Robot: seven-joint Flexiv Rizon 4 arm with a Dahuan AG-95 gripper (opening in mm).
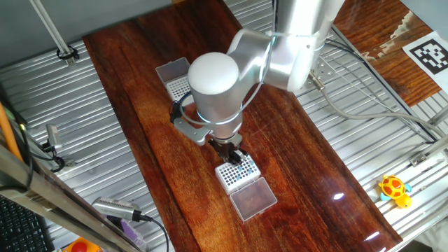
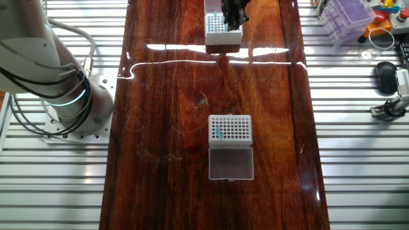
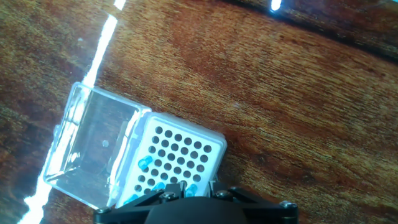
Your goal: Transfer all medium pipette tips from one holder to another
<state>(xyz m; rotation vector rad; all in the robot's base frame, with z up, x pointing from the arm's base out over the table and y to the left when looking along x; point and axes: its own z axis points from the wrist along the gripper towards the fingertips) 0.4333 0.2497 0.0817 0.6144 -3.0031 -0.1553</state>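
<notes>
Hand view looks down along my fingers at a white holder [image 3: 180,158] on the dark wooden table [image 3: 280,93], its clear lid [image 3: 93,152] hinged open flat on the left, presumably so the grid of holes stays reachable from above. A few medium pipette tips [image 3: 145,164] show as teal-blue dots, one alone near the left of the grid and more along the near edge, partly hidden under my black gripper [image 3: 186,198] body. From one fixed view, my gripper [image 1: 233,152] hangs directly above this holder [image 1: 236,171], close over its teal tips [image 1: 243,170], with the open lid [image 1: 253,198] lying just in front of it. A second white holder [image 1: 179,87] sits well apart, behind the arm, its lid [image 1: 172,69] also open. The other fixed view shows that second holder [image 2: 230,128] mid-table with a short column of teal tips [image 2: 218,133] at its left side, and my gripper [image 2: 234,16] at the far end over the first holder [image 2: 223,32]. My fingertips are hidden or too small in every view, so I cannot tell whether they are parted or pinching a tip.
</notes>
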